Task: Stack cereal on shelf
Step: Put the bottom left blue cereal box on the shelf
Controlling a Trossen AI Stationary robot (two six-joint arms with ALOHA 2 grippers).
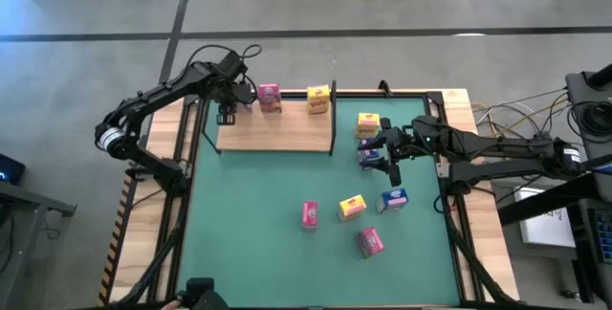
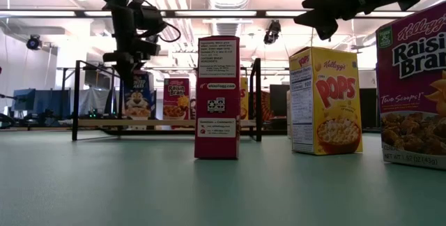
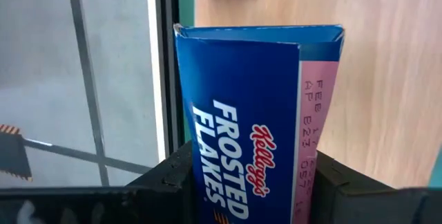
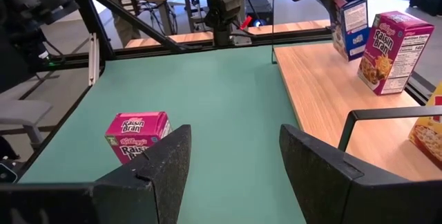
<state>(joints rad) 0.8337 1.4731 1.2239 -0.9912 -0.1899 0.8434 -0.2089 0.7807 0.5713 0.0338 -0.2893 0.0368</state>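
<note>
The left gripper is clamped on a blue Frosted Flakes box with a pink side panel, over the shelf's left end. Its lower half is hidden. The right gripper hangs parted, empty, right of the shelf.

You see a blue Frosted Flakes cardboard box with a pink side panel, magenta Raisin Bran box, yellow Pops box, green table mat.

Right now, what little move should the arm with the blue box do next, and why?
Probably lower it and let go. The left gripper holds the blue Frosted Flakes box over the shelf, beside the pink box.
</note>
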